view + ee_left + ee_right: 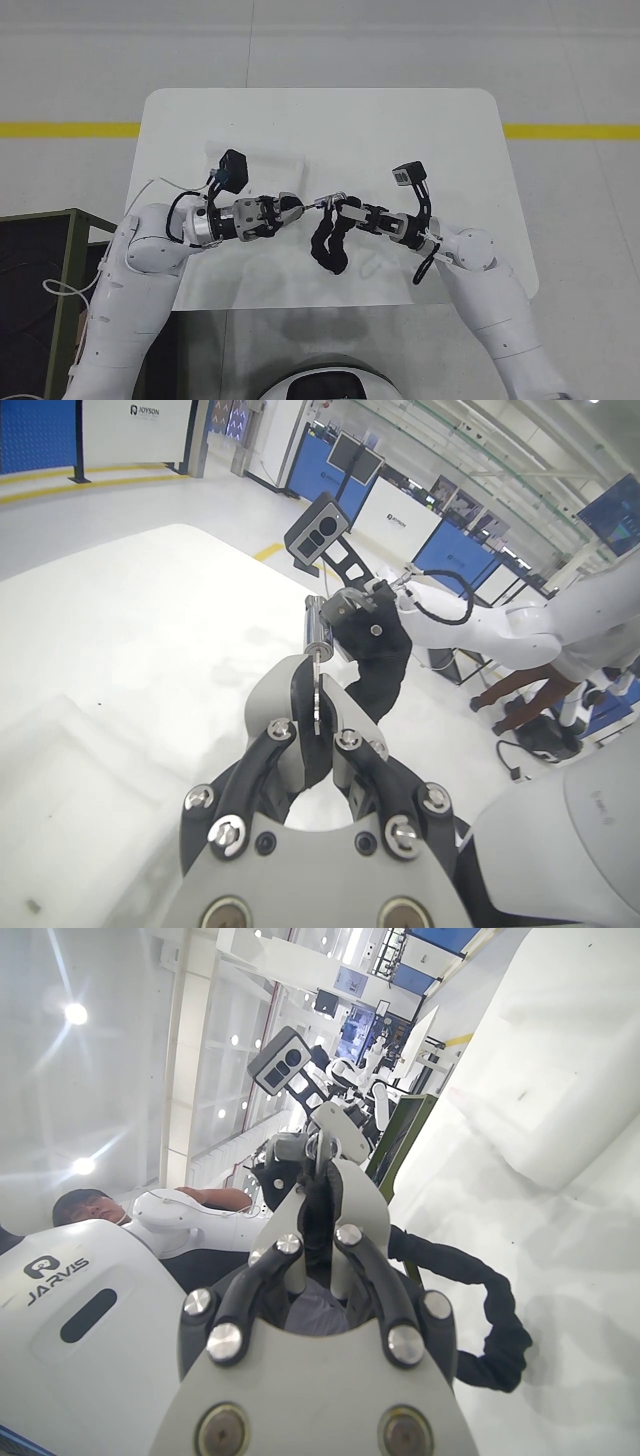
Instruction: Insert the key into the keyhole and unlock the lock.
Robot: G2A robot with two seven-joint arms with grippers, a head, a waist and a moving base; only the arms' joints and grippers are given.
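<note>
Pinches key tight in left gripper, blade tip right at keyhole of lock; clamps right gripper shut on black-sleeved cable just behind lock, leaving its loop drooping below lock

Printed logo lettering stands on the white panels behind.

- The top view looks straight down from above the arms onto the table.
- The left wrist view sits close behind the left gripper and faces the right arm.
- The right wrist view sits close behind the right gripper and faces the left arm.
- All three share the key and lock.
</note>
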